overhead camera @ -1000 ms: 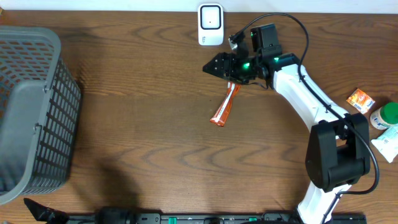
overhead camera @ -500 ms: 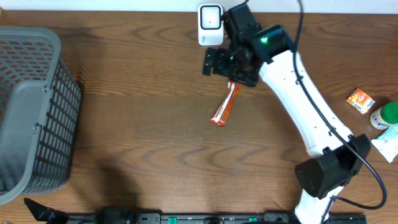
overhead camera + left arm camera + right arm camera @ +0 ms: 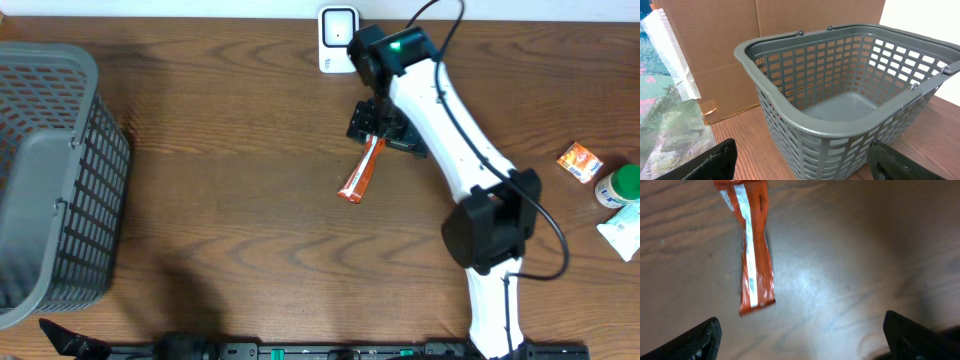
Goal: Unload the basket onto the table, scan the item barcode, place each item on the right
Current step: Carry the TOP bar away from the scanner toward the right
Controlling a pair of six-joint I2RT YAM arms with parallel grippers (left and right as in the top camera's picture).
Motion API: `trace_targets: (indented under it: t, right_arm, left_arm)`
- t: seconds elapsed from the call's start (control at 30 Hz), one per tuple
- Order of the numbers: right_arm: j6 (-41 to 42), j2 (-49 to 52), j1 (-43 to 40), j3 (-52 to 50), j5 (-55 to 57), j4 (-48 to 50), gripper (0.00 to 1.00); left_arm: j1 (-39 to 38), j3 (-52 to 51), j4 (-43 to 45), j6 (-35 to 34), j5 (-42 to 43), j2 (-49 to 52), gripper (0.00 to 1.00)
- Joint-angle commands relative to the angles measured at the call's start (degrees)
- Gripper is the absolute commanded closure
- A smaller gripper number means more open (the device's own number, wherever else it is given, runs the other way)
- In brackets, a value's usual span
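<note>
— Surface and surroundings?
— Dark brown wood-grain table point(image 3: 230, 200), glossy enough to throw a glare in the right wrist view. Grey slatted basket point(image 3: 60, 170) at the left edge, white scanner point(image 3: 338, 40) at the far edge, small orange pouch point(image 3: 579, 160) and green-capped bottle point(image 3: 622, 185) far right. Behind the basket, in the left wrist view, cardboard point(image 3: 715, 45) and crumpled clear plastic point(image 3: 665, 100).
— And the item?
— Slim orange packet point(image 3: 362, 170), silvery seam strip down its length, crimped ends, slightly twisted. Flat on the table, near the scanner, well apart from the basket.
— Pointing which way?
— Long axis diagonal in the overhead view: upper end toward the scanner, partly hidden beneath the right gripper point(image 3: 380, 125); lower end toward the near left. Almost straight up the frame in the right wrist view.
— Grippers?
— Right gripper spread wide, nothing between the tips, packet untouched ahead of them. Left gripper point(image 3: 802, 167) likewise spread and empty, facing the basket.
</note>
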Motion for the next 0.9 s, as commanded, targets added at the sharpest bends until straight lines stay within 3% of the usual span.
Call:
trace_targets:
  t: [0.0,0.47,0.67,0.87]
  right_arm:
    - [2.5,3.0,0.9,1.0,1.9,1.9,0.01]
    - [4.5,16.3,2.1,8.2,1.2,13.6,0.10]
    - [5.5,17.3,1.7,8.5,3.1,13.0,0.31]
    - [5.6,17.7,1.1,8.4,3.8,12.4,0.43]
  left_arm:
    - [-0.1,-0.2,-0.2,-0.5,-0.2,-0.4,0.17]
    - [-0.1,-0.2,-0.2,-0.5,-0.2,-0.4,0.17]
    - [-0.1,-0.2,-0.2,-0.5,-0.2,-0.4,0.16]
    - [-0.1,-0.2,-0.2,-0.5,-0.2,-0.4,0.17]
